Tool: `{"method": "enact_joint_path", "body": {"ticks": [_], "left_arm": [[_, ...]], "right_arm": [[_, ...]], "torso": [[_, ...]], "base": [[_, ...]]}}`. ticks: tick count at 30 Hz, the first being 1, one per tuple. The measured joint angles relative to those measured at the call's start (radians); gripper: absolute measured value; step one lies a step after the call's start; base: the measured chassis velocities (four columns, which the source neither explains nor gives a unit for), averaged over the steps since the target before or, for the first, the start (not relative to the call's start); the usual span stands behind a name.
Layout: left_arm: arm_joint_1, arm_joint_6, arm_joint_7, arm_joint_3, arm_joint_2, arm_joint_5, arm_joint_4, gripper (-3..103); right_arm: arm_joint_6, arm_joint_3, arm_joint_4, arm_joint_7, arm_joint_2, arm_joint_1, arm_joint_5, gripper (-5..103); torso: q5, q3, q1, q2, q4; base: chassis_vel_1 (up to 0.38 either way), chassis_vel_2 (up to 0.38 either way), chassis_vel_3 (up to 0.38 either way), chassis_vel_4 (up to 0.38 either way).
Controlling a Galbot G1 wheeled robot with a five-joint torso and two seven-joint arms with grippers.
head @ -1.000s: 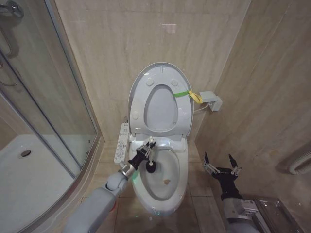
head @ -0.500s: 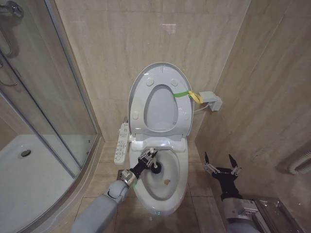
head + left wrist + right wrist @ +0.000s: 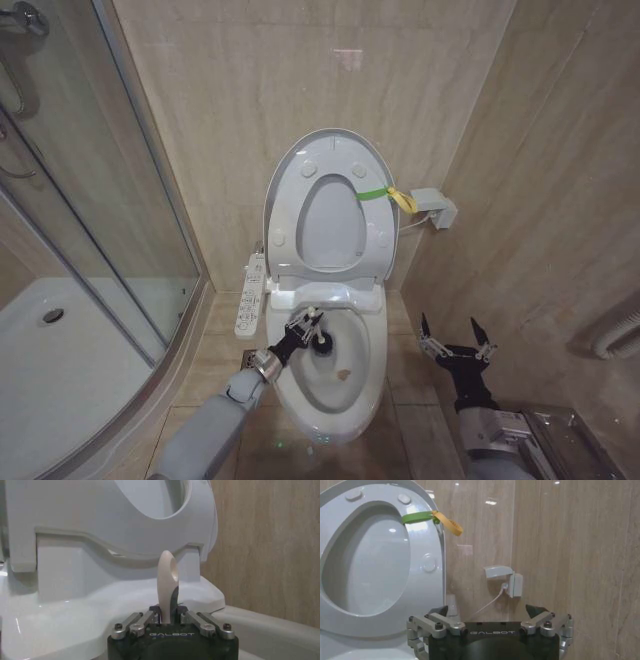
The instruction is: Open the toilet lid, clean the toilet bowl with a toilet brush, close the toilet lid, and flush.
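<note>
The toilet lid (image 3: pixel 330 142) stands raised against the wall with the ring seat (image 3: pixel 375 235) up in front of it. A green-and-yellow strap (image 3: pixel 387 194) hangs at its right edge. Below lies the open toilet bowl (image 3: pixel 340 395). My left gripper (image 3: pixel 305 327) reaches over the bowl's rear left part, shut on the toilet brush's white handle (image 3: pixel 166 581). The dark bristle head (image 3: pixel 322 347) sits down inside the bowl. My right gripper (image 3: pixel 455 338) hovers open over the floor right of the bowl. In the right wrist view it (image 3: pixel 490 611) faces the lid (image 3: pixel 375 489) and strap (image 3: pixel 432 517).
A glass shower screen (image 3: pixel 110 200) and white shower tray (image 3: pixel 60 370) take up the left. The buttoned side panel (image 3: pixel 250 295) sits left of the bowl. A white wall box with a cable (image 3: pixel 435 208) is right of the lid. A hose (image 3: pixel 615 335) lies at the far right.
My left gripper has moved down, carrying the brush head farther into the bowl. The right arm has not moved.
</note>
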State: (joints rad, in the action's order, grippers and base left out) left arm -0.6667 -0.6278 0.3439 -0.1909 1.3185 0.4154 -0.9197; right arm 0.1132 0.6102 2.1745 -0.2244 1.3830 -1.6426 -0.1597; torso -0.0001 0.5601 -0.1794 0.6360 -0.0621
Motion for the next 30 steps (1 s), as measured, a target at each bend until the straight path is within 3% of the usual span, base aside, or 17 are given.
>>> {"method": "enact_joint_path", "body": {"ticks": [5, 6, 8, 10, 14, 30], "left_arm": [[0.005, 0.000, -0.008, -0.007, 0.001, 0.001, -0.031, 19], [0.005, 0.000, -0.014, -0.012, 0.001, 0.001, -0.046, 19], [0.001, 0.001, -0.041, -0.033, -0.003, -0.012, -0.091, 19], [-0.016, 0.007, -0.109, -0.072, -0.004, -0.041, -0.175, 19], [-0.033, 0.015, -0.138, -0.094, -0.006, -0.044, -0.229, 19], [-0.122, 0.036, -0.175, -0.142, -0.068, -0.031, -0.457, 19]], "right_arm": [[0.000, 0.000, 0.000, 0.000, 0.000, 0.000, 0.000, 100], [0.000, 0.000, 0.000, 0.000, 0.000, 0.000, 0.000, 100], [0.000, 0.000, 0.000, 0.000, 0.000, 0.000, 0.000, 100], [0.000, 0.000, 0.000, 0.000, 0.000, 0.000, 0.000, 100], [0.000, 0.000, 0.000, 0.000, 0.000, 0.000, 0.000, 100], [0.000, 0.000, 0.000, 0.000, 0.000, 0.000, 0.000, 100]], "torso": [[0.0006, 0.000, 0.000, 0.000, 0.0012], [0.0004, 0.000, 0.000, 0.000, 0.0005], [-0.0003, 0.000, 0.000, 0.000, -0.0004], [0.0000, 0.000, 0.000, 0.000, -0.0003], [0.0000, 0.000, 0.000, 0.000, 0.0001], [0.0001, 0.000, 0.000, 0.000, 0.0001]], "base": [[0.000, 0.000, 0.000, 0.000], [0.000, 0.000, 0.000, 0.000], [0.000, 0.000, 0.000, 0.000], [0.000, 0.000, 0.000, 0.000], [0.000, 0.000, 0.000, 0.000], [0.000, 0.000, 0.000, 0.000]]}}
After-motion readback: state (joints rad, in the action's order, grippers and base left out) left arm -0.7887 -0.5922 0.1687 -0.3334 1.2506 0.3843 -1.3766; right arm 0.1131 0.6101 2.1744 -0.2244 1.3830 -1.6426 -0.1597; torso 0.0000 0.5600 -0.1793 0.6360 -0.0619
